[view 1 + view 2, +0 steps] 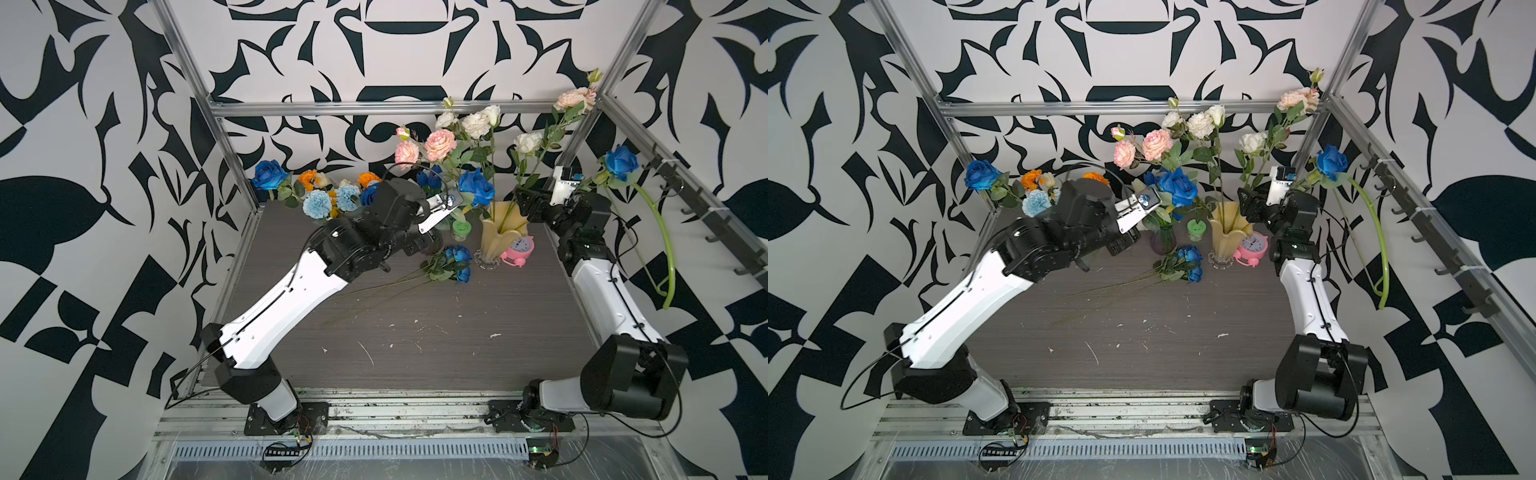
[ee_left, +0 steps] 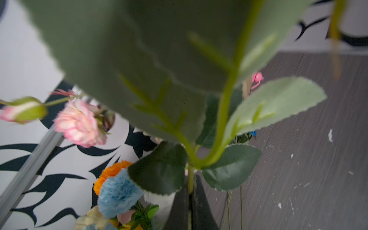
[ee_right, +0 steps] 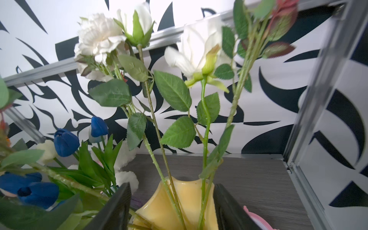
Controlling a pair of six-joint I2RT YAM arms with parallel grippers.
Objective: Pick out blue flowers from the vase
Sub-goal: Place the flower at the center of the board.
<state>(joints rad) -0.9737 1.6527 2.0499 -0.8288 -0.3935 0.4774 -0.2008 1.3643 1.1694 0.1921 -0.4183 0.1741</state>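
Item: blue rose (image 1: 477, 187), head above left gripper (image 2: 190, 191), green stem (image 2: 190, 179) running down through its jaws. Jaws together, clamped on that stem below leaves (head hidden in wrist view; match judged). Long axis approx. upright, head uppermost. Also: right gripper (image 3: 171, 186), jaws apart, flanking yellow vase (image 3: 159, 209); contact unclear. Step: extraction in hand. Next: pull along stem axis till base clears, lay beside two blue roses (image 1: 457, 264) flat on table (image 1: 415, 332).

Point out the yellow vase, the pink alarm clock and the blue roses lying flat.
yellow vase (image 1: 496, 243): in a top view, on its front wall.
pink alarm clock (image 1: 519, 245): in a top view, on its dial.
blue roses lying flat (image 1: 461, 253): in a top view, on one head.
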